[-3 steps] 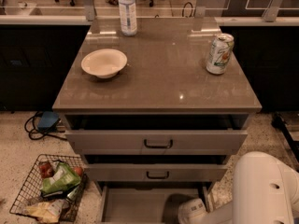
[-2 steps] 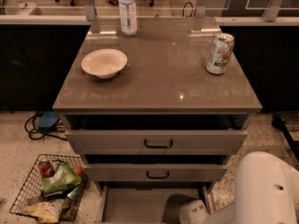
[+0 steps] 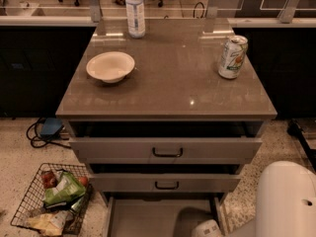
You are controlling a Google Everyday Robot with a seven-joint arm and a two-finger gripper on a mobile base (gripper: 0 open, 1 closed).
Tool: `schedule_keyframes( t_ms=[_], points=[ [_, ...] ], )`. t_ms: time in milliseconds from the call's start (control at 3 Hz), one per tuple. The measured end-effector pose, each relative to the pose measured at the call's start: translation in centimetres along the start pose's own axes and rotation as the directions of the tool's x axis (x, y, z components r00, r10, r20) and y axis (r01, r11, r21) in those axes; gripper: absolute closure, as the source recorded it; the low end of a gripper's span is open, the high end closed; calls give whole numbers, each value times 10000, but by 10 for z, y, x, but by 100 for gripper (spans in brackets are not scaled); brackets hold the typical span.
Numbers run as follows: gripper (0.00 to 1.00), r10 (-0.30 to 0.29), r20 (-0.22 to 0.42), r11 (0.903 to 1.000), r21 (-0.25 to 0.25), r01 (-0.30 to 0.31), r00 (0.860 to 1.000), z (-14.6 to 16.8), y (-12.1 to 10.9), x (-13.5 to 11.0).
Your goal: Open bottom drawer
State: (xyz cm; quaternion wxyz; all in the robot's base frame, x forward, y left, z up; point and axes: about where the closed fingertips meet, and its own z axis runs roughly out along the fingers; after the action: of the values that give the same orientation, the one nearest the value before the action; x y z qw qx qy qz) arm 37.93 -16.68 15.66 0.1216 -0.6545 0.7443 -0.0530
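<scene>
Gripper (image 3: 207,229) sits at the bottom edge of the view, low over the right half of the bottom drawer's tray. Only a white rounded part of it shows, so open or closed: cannot tell. The white arm (image 3: 287,201) bulks just right of it.

Bottom drawer (image 3: 148,216) is pulled out. Its plain grey tray lies bare directly left of the gripper and runs past the bottom edge of the view.

Drawers: 3.
- Middle drawer (image 3: 167,183): just beyond the gripper, out a little, black bar handle.
- Top drawer (image 3: 167,150): beyond that, also out a little, with a dark gap under the top. Same style of handle.
- 2 handles in view.

On the surface (image 3: 177,83), well beyond the gripper, 3 things, 1 of each:
- Bowl (image 3: 110,66): cream, upright, empty, far-left of the gripper.
- Water bottle (image 3: 135,11): clear, white cap, pale label. Stands at the far edge; text not readable.
- Can (image 3: 232,57): white with green and orange print, upright, far-right and well apart from the bowl. Brand not readable.

Floor, well left of the gripper:
- 1 wire basket (image 3: 20,210) beside the cabinet. It holds a green bag, a couple of small red items and a yellowish packet; no print legible.
- 1 blue block (image 3: 50,127) with a black cable, beyond the basket, against the dark base of the counter.
</scene>
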Motion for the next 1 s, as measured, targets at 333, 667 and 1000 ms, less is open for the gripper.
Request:
schedule_keyframes(
  t_ms=[333, 667, 1000],
  points=[
    [100, -12, -11, 10000, -39, 12, 10000, -1, 1, 0],
    [100, -124, -66, 9996, -238, 122, 9999, -8, 13, 1],
    [100, -124, -65, 9996, -240, 123, 9999, -8, 13, 1]
  ],
)
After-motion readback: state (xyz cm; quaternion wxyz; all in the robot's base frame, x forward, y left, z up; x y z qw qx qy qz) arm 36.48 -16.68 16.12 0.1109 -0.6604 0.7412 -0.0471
